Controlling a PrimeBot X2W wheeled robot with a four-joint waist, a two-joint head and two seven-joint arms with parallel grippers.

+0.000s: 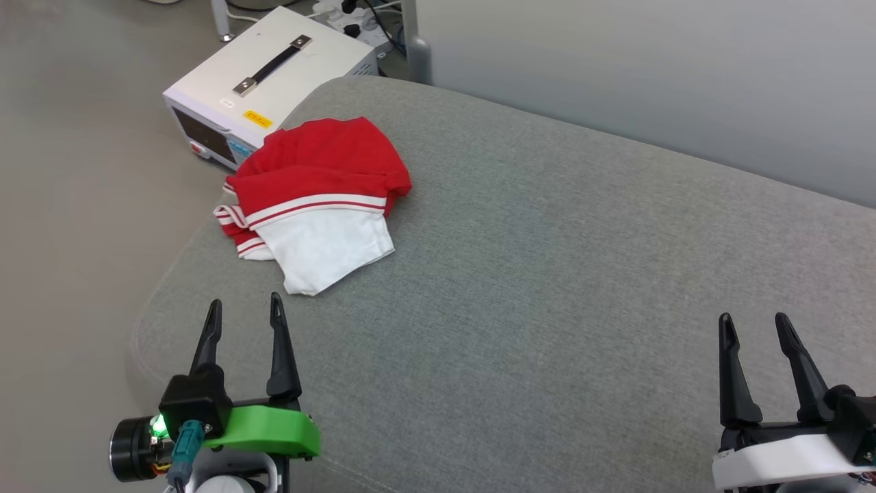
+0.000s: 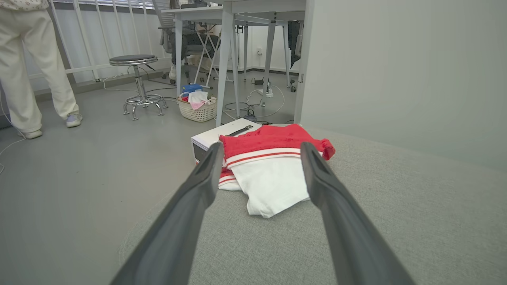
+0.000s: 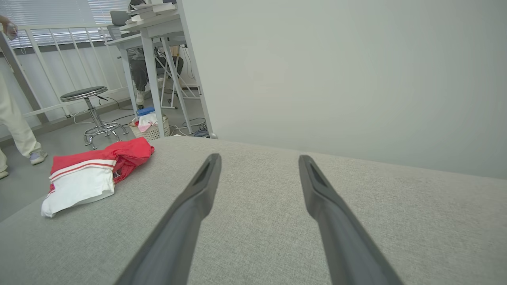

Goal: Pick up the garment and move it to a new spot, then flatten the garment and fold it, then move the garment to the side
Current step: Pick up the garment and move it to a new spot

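Note:
The garment [image 1: 318,195] lies in a folded red and white bundle near the far left edge of the grey cushioned surface [image 1: 547,274], white sleeve on top, striped trim showing; its lettering is hidden. My left gripper [image 1: 245,316] stands open a short way in front of it, nothing between its fingers. In the left wrist view the garment [image 2: 273,170] sits straight ahead between the fingers [image 2: 198,186]. My right gripper [image 1: 754,330] is open at the lower right, far from the garment [image 3: 91,174].
A white equipment box [image 1: 267,75] with a black handle stands on the floor just behind the garment. Beyond are a stool [image 2: 136,79], a basket [image 2: 198,107], table legs and a standing person's legs [image 2: 23,67]. A pale wall [image 1: 650,68] borders the surface's far side.

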